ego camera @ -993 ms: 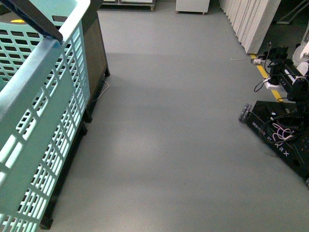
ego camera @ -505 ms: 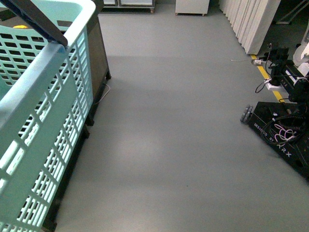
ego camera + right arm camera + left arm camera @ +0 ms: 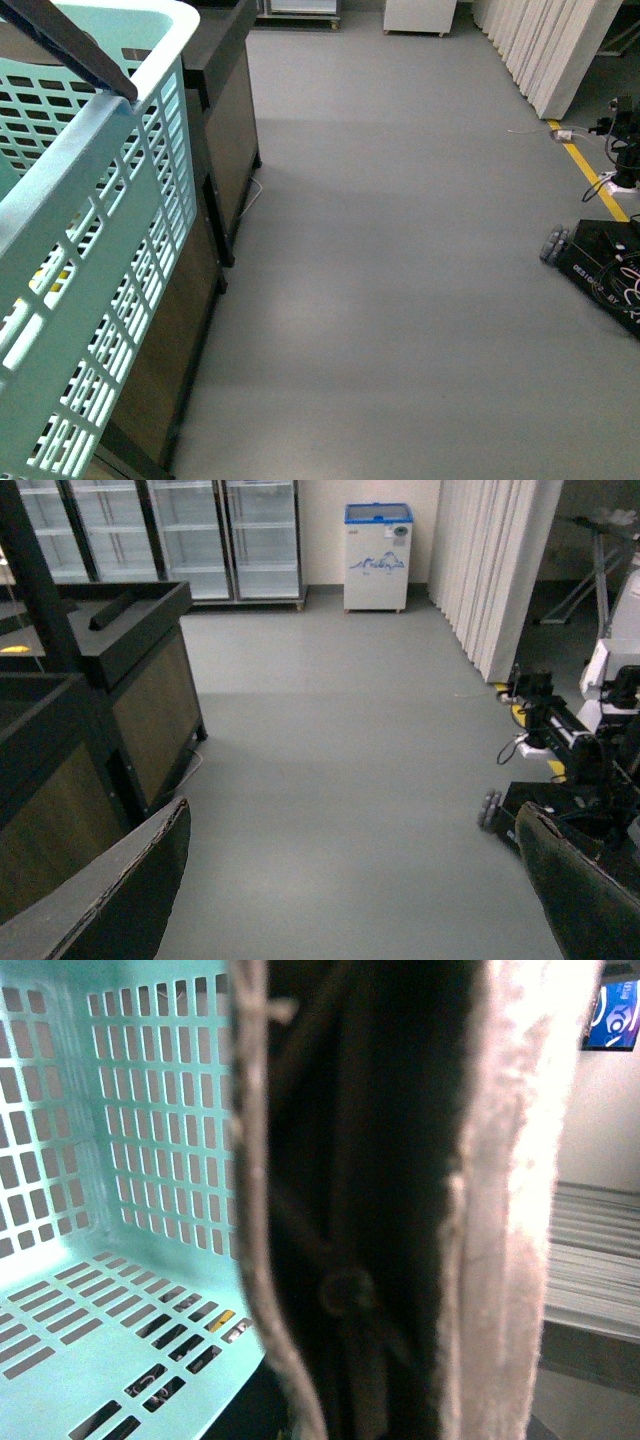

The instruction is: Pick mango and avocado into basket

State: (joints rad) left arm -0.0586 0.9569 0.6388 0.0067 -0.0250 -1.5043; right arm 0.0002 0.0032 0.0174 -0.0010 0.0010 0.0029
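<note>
Since the earlier frames the front view has been swung: the dark table [image 3: 228, 120] has been brought further in at 11 o'clock, and the other robot's black base [image 3: 605, 265] has been pushed out to the 3 o'clock edge.

At 9 o'clock the teal basket [image 3: 110, 200] is seen very close, the left end effector's dark finger [image 3: 70, 45] crossing the rim at 10 o'clock. Small yellow flecks are glimpsed through its slots, but what they are cannot be told. Between table and black base, only bare grey floor [image 3: 400, 280] is shown.

In the left wrist view the basket's lattice wall and floor [image 3: 150, 1110] are looked into from close by, and no fruit is seen on the part that shows. Most of that view is blocked by a blurred dark shape [image 3: 360, 1210] and a pale fuzzy band [image 3: 510, 1160]. Whether the left end effector is closed on anything cannot be told.

In the right wrist view the right end effector [image 3: 352, 815] is held wide apart with nothing between its fingers, and the table [image 3: 150, 690] is seen off to one side.

Neither the mango nor the avocado is shown in any view, so their long axes cannot be judged. The fruit is presumed to lie on the table, towards 10 to 11 o'clock. The left arm is judged nearer the basket, and the empty right end effector is the one free to pick.
</note>
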